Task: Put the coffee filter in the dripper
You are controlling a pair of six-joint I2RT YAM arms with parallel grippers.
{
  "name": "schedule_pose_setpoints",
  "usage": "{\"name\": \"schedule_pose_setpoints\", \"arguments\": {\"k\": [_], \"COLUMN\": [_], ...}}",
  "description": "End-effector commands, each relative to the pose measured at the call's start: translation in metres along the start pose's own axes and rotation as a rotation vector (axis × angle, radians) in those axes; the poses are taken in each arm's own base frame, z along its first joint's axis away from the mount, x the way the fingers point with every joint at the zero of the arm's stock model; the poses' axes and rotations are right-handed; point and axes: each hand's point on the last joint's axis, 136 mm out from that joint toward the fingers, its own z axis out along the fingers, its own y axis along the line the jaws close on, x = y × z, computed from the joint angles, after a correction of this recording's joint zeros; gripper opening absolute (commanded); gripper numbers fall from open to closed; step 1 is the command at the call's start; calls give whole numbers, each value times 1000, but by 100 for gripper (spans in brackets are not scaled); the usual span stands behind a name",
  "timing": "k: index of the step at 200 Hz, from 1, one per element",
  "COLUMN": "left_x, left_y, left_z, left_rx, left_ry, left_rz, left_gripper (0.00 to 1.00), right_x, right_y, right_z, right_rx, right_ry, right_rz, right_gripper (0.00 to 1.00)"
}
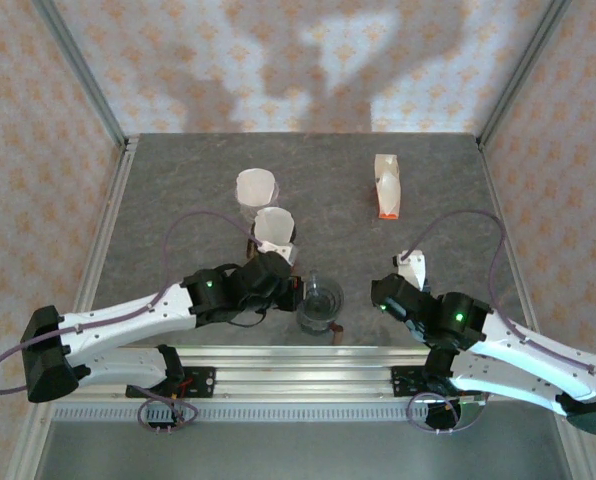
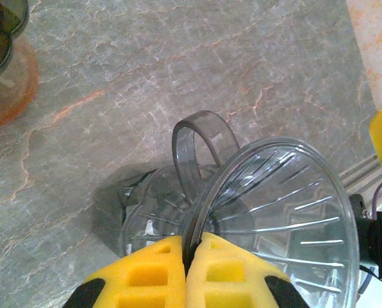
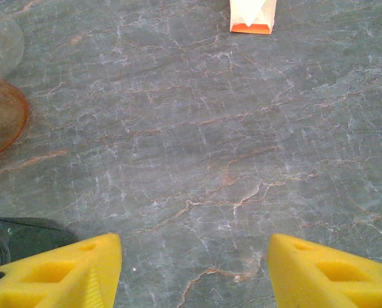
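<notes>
Left end effector (image 2: 190, 250) is clamped shut on the rim of the dripper (image 2: 287, 212). Right end effector (image 3: 194, 253) is held open and empty over the desk (image 3: 197, 128). Coffee filter (image 3: 252, 14), judged to be the white orange-edged piece, lies untouched, well apart from the dripper. Pickup and placement are outstanding.

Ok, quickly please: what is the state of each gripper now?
Left gripper: closed on the rim of the clear dripper.
Right gripper: open, holding nothing.
</notes>
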Motion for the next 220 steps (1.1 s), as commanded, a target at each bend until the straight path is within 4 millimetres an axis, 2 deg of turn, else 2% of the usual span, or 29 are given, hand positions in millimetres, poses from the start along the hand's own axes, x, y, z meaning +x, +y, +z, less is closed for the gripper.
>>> {"name": "schedule_pose_setpoints", "arguments": {"k": [1, 37, 56, 66, 88, 134, 139, 141, 165, 183, 204, 220], "left_x": [-6, -6, -7, -8, -8, -19, -21, -22, -30, -34, -37, -38], "left_y": [2, 8, 9, 10, 11, 6, 5, 5, 5, 14, 25, 33], "left_z": [-5, -6, -9, -10, -12, -27, -29, -30, -43, -52, -63, -70], "left_rx": [15, -1, -4, -5, -6, 23, 24, 26, 25, 13, 12, 14], "left_ry": [-30, -39, -49, -53, -59, -113, -121, -125, -168, -219, -278, -317], "left_rz": [-27, -27, -22, -21, -22, -23, -22, -21, -10, -22, -40, -50], "left_gripper": [0, 0, 11, 21, 49, 84, 97, 99, 100, 100, 100, 100], "right_x": [0, 0, 0, 0, 1, 4, 4, 3, -6, -19, -40, -64], "right_y": [-11, -10, -10, -10, -7, 1, 3, 4, 8, 6, -1, -11], "right_z": [0, 0, 1, 1, 2, 7, 7, 7, 11, 17, 33, 48], "right_rx": [43, 41, 38, 37, 28, 7, 3, -1, -3, -11, -26, -10], "right_ry": [-19, -19, -18, -17, -12, 0, 1, 0, -13, -16, 5, 10], "right_rz": [6, 6, 7, 7, 6, 17, 19, 20, 36, 75, 163, 222], "right_gripper": [62, 62, 62, 62, 63, 65, 65, 65, 63, 62, 58, 55]}}
